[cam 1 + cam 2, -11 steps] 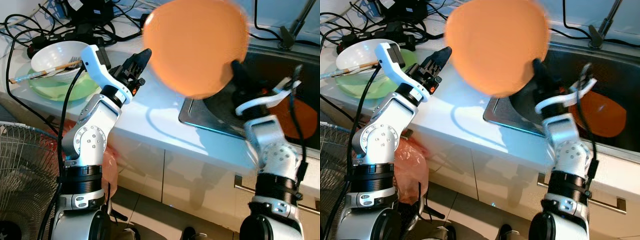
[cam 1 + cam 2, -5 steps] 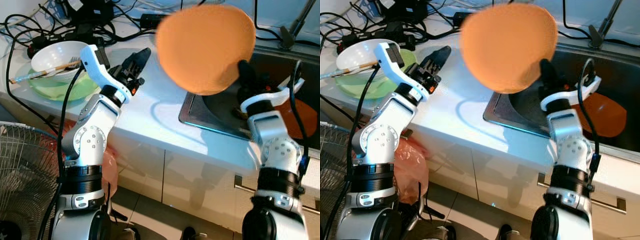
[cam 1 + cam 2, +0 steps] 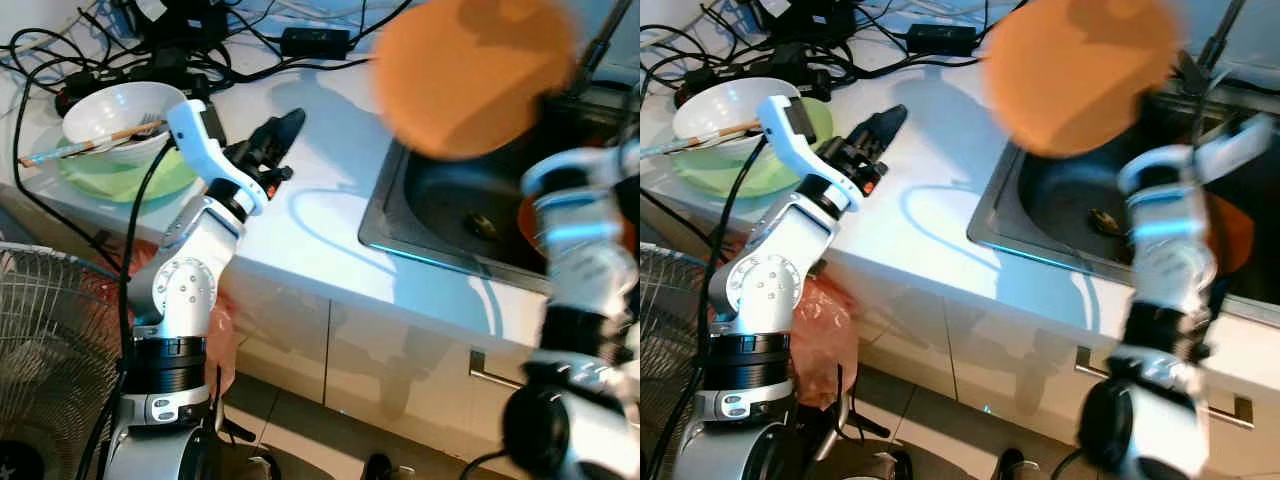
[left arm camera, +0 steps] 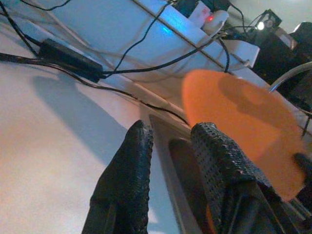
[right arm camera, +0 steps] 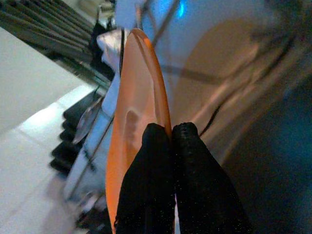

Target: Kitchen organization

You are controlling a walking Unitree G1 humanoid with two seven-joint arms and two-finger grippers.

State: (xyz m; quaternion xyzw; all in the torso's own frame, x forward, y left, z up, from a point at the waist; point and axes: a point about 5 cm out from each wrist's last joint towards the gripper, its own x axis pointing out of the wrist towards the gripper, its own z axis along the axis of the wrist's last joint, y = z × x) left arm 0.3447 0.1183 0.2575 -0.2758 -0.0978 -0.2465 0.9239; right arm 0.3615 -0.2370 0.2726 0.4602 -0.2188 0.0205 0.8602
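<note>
Matt orange plastic plate (image 3: 468,72), glossy white countertop (image 3: 320,200), brushed metal sink (image 3: 450,215), textured black rubbery fingers (image 4: 219,161)

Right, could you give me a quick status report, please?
Right gripper shut on orange plate, held above the sink. Left gripper open, empty, over the counter. Nothing blocking.

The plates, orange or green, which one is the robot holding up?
The orange plate, pinched by the right gripper above the sink; the green plate lies under a bowl.

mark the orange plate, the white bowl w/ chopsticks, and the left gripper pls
Round orange plate (image 3: 465,75), left eye view: middle of its face.
White bowl with chopsticks (image 3: 105,108), left eye view: inner wall.
Left gripper, two black fingers (image 4: 168,141), left wrist view: midway between fingertips.
</note>
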